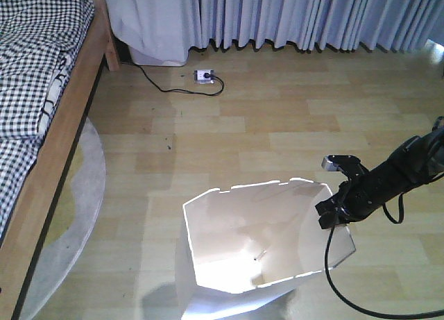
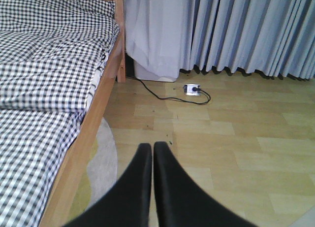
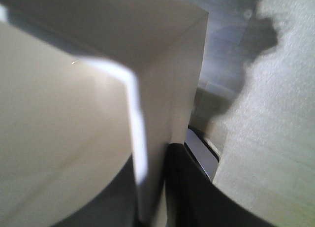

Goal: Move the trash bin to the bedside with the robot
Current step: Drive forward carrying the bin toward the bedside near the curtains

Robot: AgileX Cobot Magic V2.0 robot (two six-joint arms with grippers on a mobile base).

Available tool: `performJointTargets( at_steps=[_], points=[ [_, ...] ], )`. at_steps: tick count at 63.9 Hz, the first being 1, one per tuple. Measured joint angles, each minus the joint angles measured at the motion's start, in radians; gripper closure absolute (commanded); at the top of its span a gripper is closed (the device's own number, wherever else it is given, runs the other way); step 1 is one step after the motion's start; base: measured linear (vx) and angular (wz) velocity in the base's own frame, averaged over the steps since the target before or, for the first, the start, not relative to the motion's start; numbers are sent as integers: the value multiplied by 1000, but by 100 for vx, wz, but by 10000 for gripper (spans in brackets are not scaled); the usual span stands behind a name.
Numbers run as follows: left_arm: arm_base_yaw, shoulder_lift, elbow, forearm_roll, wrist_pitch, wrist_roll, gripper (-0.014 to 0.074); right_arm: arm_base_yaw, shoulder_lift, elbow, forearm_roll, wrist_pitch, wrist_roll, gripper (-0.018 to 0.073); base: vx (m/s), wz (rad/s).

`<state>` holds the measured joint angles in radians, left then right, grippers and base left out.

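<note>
We are seemingly pinching the trash bin (image 1: 243, 243) in our right gripper (image 1: 333, 210), not yet reaching the bedside (image 1: 61, 122) at ten o'clock.

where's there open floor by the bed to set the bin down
Bare wood floor runs between the bed frame and the trash bin, past the pale rug's edge, and on toward the curtains. Busier by the bed's end post: the power strip and its black cable lie there. The right gripper holds the bin's rim.
</note>
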<state>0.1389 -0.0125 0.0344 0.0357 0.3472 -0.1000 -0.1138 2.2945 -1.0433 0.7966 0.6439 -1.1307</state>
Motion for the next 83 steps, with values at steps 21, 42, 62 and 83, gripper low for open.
performJointTargets(
  at_steps=[21,42,62,83],
  points=[
    [0,0,0,0,0,0,603,0,0,0,0,0,0,564,35,0],
    [0,0,0,0,0,0,603,0,0,0,0,-1,0,564,34,2],
    [0,0,0,0,0,0,603,0,0,0,0,-1,0,564,33,1],
    [0,0,0,0,0,0,603,0,0,0,0,-1,0,564,33,1]
  ],
)
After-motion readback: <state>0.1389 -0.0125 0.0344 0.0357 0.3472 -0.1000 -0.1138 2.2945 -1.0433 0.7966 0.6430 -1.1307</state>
